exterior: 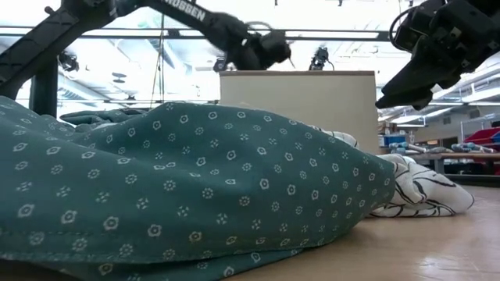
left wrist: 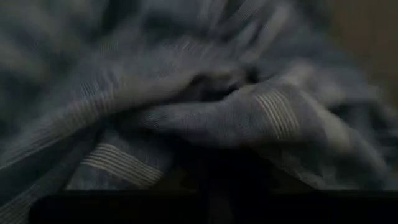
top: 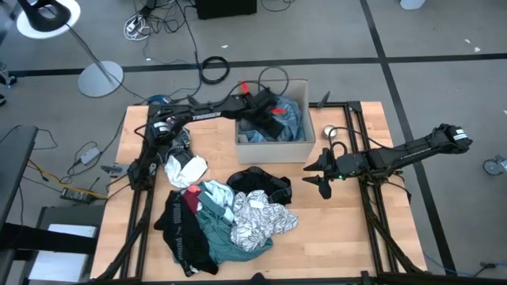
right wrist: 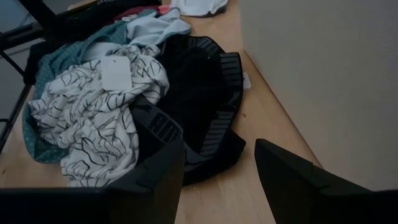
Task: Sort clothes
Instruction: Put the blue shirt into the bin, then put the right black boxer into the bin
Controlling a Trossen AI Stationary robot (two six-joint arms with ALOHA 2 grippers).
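While the teal shirt (exterior: 180,179) fills the near edge of the counter (top: 333,237) in the low view, it can be seen from above bunched at the front of the clothes pile, right beside a black piece (top: 181,229) on its left that reaches almost to the front edge. A black-and-white patterned piece (top: 257,218) is draped against the teal one on the right, with a white tag visible on it in the right wrist view. Just behind that, a black garment (right wrist: 205,106) with ribbed bands is spread flat, and a white piece (top: 186,169) is bunched further back on the left. A decent strip of bare wood is left open to the right of the pile, all the way to the right edge.

The right gripper (top: 323,176) is held above that open patch, just beside the black garment and in front of the cardboard box (top: 273,148); its jaws are spread apart with nothing between them.

Farthest back, the left gripper (top: 265,111) is reached down into the box, buried in light blue shirts (left wrist: 186,106) with pale stripes. Whether its jaws are apart or together can't be told, since little but fabric is shown up close.
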